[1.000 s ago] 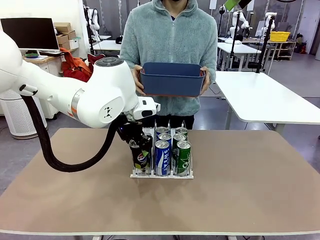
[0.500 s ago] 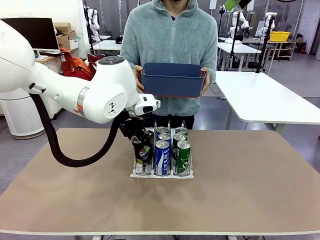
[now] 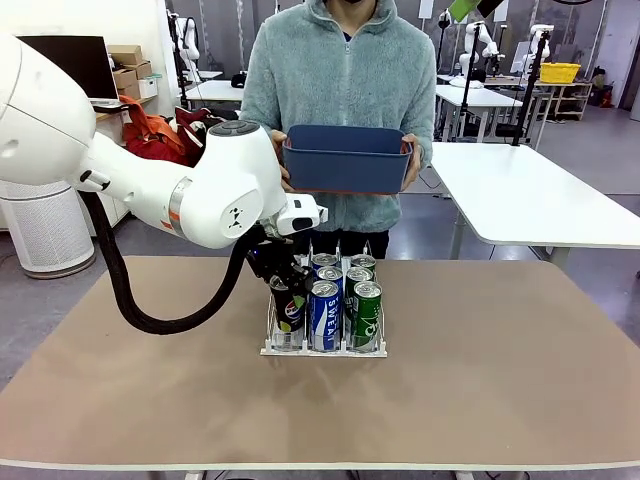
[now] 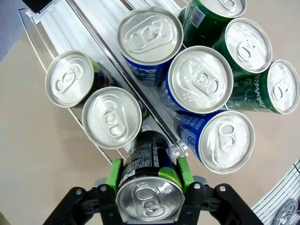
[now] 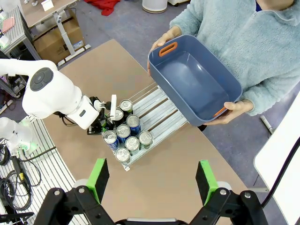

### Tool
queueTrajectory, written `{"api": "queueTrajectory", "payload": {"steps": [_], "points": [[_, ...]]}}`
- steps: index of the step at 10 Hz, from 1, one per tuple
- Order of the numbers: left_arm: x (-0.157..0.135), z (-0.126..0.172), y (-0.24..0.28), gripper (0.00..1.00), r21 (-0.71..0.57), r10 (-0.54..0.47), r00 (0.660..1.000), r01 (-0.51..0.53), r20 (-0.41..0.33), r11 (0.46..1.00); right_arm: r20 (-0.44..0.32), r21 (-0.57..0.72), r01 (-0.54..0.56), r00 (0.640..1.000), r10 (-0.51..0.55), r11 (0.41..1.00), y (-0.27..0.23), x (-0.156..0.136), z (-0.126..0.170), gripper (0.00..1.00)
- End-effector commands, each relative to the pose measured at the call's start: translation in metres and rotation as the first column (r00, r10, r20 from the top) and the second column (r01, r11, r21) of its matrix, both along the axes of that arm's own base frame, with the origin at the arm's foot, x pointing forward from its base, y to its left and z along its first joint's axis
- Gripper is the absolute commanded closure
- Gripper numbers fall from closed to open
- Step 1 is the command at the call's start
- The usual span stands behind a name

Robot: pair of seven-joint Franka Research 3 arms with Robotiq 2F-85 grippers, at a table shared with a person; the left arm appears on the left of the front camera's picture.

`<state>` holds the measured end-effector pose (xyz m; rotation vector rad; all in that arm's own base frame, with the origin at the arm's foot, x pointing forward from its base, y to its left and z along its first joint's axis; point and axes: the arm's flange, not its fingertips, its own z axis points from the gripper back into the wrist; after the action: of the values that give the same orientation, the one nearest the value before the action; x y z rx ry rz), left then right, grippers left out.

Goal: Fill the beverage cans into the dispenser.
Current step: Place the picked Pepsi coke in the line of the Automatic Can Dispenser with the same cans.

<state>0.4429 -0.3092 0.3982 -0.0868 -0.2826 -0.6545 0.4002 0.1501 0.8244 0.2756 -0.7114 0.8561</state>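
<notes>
My left gripper (image 3: 287, 297) is shut on a black Pepsi can (image 3: 288, 310), held upright over the front of the left lane of the white dispenser (image 3: 322, 351). In the left wrist view the green pads (image 4: 114, 175) clamp this black can (image 4: 149, 197), and two silver-topped cans (image 4: 111, 117) stand in the lane just beyond it. Blue Pocari cans (image 3: 324, 314) fill the middle lane and green cans (image 3: 367, 313) the right lane. My right gripper (image 5: 152, 182) hangs open high above the table, looking down on the dispenser (image 5: 160, 109).
A person at the far side holds a dark blue plastic bin (image 3: 346, 158) in both hands above the table's far edge; from above the bin (image 5: 194, 79) looks to have nothing in it. The brown table (image 3: 500, 380) spreads wide around the dispenser.
My left arm has swung rightward, and the black can in its gripper has shifted slightly down and toward the back of the left lane. The person and the bin have stayed put.
</notes>
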Motion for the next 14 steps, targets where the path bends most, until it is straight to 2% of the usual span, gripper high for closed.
{"api": "queueTrajectory", "payload": {"steps": [1, 5, 7, 8, 10, 14], "points": [[0.009, 0.003, -0.003, 0.42, -0.012, -0.038, 0.999, 0.038, 0.008, 0.999, 0.001, 0.013, -0.015, 1.0, 0.015, 1.0, -0.001, -0.002, -0.002, 0.01], [0.002, -0.011, -0.007, 0.42, 0.028, -0.051, 0.998, 0.053, -0.041, 0.998, 0.001, 0.013, -0.015, 1.0, 0.015, 1.0, -0.001, -0.002, -0.002, 0.01], [-0.004, -0.009, -0.008, 0.42, 0.049, -0.073, 0.995, 0.076, -0.061, 0.996, 0.001, 0.013, -0.015, 1.0, 0.015, 1.0, -0.001, -0.002, -0.002, 0.01], [-0.003, -0.016, -0.006, 0.42, 0.029, -0.02, 0.999, 0.021, -0.044, 0.999, 0.001, 0.013, -0.015, 1.0, 0.015, 1.0, -0.001, -0.002, -0.002, 0.01], [-0.003, -0.016, -0.006, 0.42, 0.029, -0.02, 0.999, 0.021, -0.044, 0.999, 0.001, 0.013, -0.015, 1.0, 0.015, 1.0, -0.001, -0.002, -0.002, 0.01], [0.0, -0.026, -0.002, 0.42, 0.054, -0.006, 0.995, 0.011, -0.101, 0.998, 0.001, 0.013, -0.015, 1.0, 0.015, 1.0, -0.001, -0.002, -0.002, 0.01]]}}
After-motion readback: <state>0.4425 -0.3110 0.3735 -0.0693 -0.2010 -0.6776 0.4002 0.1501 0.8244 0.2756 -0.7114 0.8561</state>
